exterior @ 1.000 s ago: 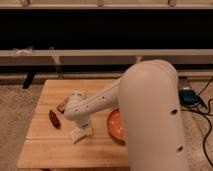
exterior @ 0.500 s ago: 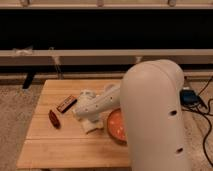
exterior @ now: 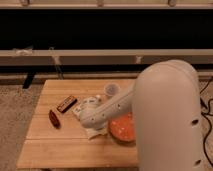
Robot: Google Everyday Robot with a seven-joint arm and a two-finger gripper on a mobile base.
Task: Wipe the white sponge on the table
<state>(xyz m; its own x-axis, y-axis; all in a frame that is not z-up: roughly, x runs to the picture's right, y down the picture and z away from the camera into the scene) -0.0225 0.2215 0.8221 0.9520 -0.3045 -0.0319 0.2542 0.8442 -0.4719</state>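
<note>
Easy to knock the orange bowl on a rightward stroke, with the white sponge moving just beside its left rim near the middle of the counter; easy too to skid off the soft block and rub bare wood. Shows the claw pinched fully shut, low over the sponge, any hold on it hidden under the arm. Hard to read the sponge's long axis: only a pale strip peeking out, seemingly running left-back to right-front.

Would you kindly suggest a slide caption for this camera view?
Shut gripper of the white robot arm low over the light-wood plank table, by the off-white flat sponge, orange round bowl nearby.
</note>
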